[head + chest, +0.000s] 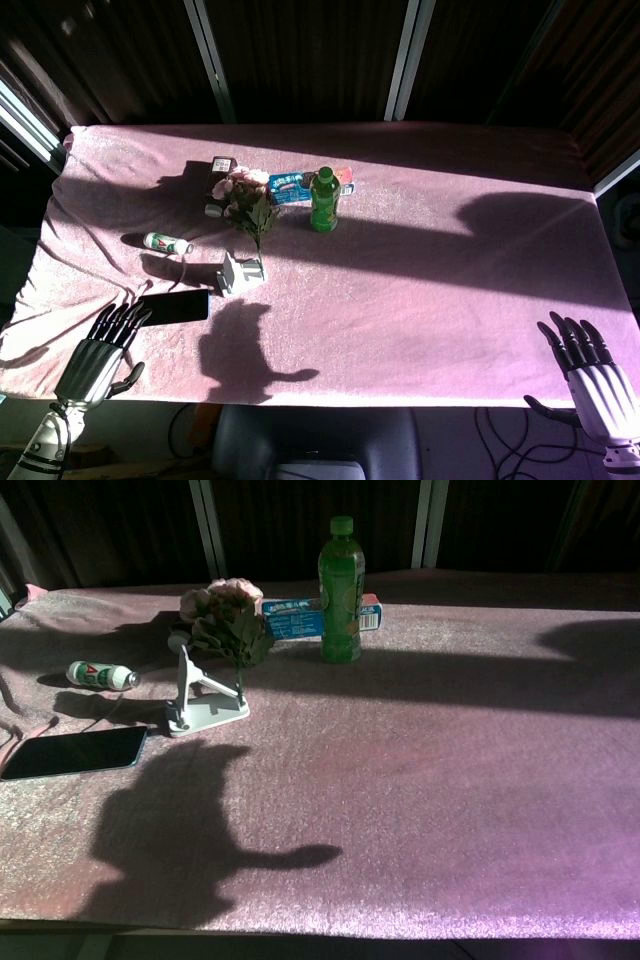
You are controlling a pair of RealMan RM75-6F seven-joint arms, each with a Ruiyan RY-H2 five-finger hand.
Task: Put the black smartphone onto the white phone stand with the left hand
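Observation:
The black smartphone (174, 306) (75, 752) lies flat on the pink cloth near the table's front left. Just behind it and to its right stands the white phone stand (238, 272) (198, 695), empty. My left hand (102, 352) hovers at the front left edge, fingers spread and holding nothing, its fingertips close to the phone's left end. My right hand (588, 372) is open at the front right corner, far from both. Neither hand shows in the chest view.
A bunch of pink flowers (250, 195) (225, 620) stands right behind the stand. A green bottle (324, 200) (341, 590), a blue box (288, 187), a dark carton (220, 178) and a small lying bottle (166, 242) (102, 675) sit further back.

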